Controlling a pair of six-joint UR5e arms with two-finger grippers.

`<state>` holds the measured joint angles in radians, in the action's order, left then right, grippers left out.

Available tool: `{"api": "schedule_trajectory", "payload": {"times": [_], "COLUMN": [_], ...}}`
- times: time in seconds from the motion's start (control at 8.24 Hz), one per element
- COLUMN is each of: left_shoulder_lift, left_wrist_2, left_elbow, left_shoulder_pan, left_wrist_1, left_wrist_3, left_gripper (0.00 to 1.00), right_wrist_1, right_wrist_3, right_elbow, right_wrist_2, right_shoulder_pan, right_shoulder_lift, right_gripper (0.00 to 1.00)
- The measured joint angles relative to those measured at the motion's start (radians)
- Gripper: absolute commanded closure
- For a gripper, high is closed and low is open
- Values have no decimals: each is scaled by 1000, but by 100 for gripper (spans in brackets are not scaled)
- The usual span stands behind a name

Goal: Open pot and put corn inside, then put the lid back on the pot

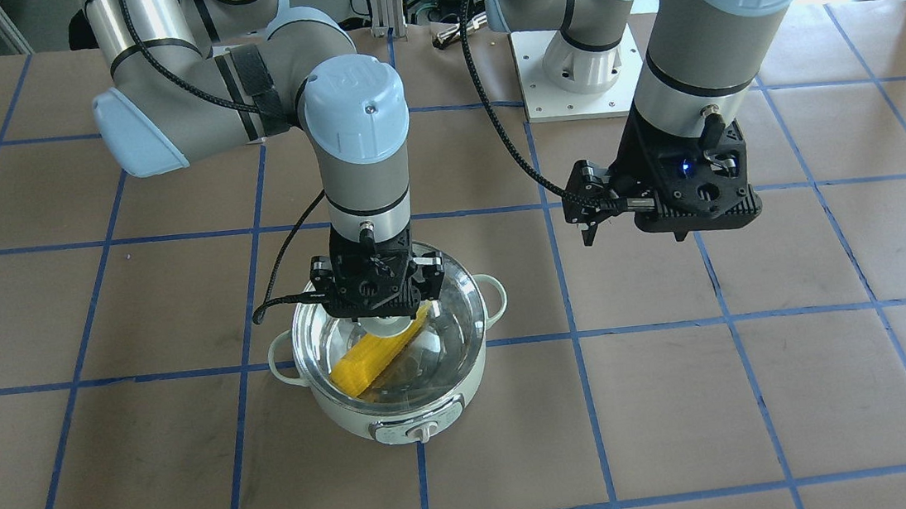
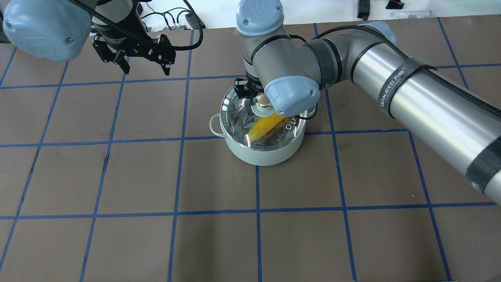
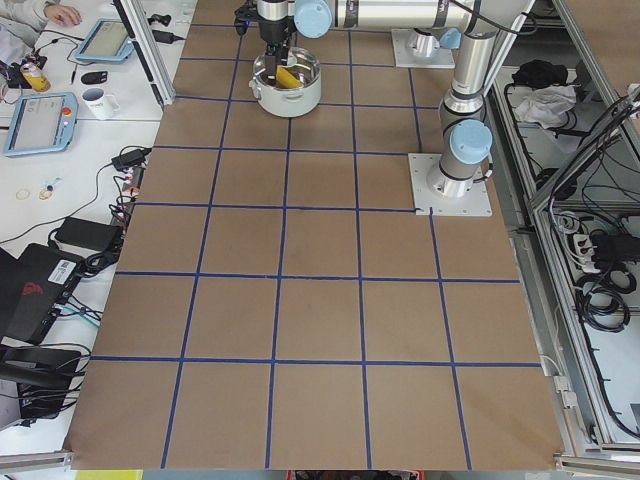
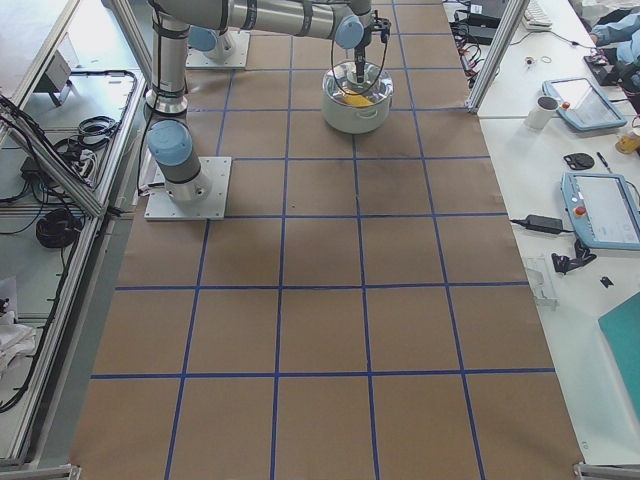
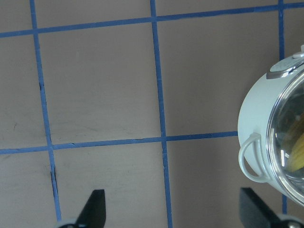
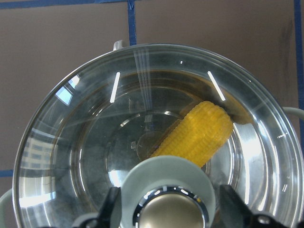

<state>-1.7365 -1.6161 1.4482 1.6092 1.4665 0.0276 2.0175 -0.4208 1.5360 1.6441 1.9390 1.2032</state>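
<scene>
1. Nearest the front-facing camera, the pot (image 1: 335, 411) stands on the table (image 1: 683, 399) with its control knob (image 1: 423, 433) forward. The markings there are too small to read.
2. The corn (image 1: 376, 360) lies slanted inside the pot; it looks like light, stiff plastic.
3. The lid (image 1: 459, 320) appears seated on the rim. Being glass, it is likely slippery and breakable, so it is best taken by its pale knob (image 6: 171, 219).
4. The right gripper (image 6: 170, 205) straddles that knob, fingers spread clear of it.
5. Farther off, the left gripper (image 2: 147, 70) hovers wide and empty.
6. The strap (image 2: 395, 90) on the right arm reads "WANJEED".

A robotics lab: tape-gridded table (image 3: 320, 240), drawing boards (image 4: 603, 208), loose cables (image 3: 600, 290).
</scene>
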Motion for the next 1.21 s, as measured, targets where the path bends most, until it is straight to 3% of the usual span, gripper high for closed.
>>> {"api": "schedule_trajectory", "payload": {"times": [0.36, 0.85, 1.21], "left_shoulder_lift": [0, 0, 0], "left_wrist_2": [-1, -1, 2], "left_elbow": [0, 1, 0], "left_shoulder_pan": [1, 2, 1], "left_wrist_1": [0, 0, -1], "left_wrist_3": [0, 1, -5], "left_gripper": [0, 0, 0], "right_wrist_1": [-50, -367, -472], "right_wrist_3": [10, 141, 305], "right_elbow": [-7, -8, -8], "right_wrist_2": [-6, -9, -13], "right_shoulder_pan": [-12, -119, -212], "right_shoulder_lift": [88, 343, 405], "right_gripper": [0, 0, 0]}}
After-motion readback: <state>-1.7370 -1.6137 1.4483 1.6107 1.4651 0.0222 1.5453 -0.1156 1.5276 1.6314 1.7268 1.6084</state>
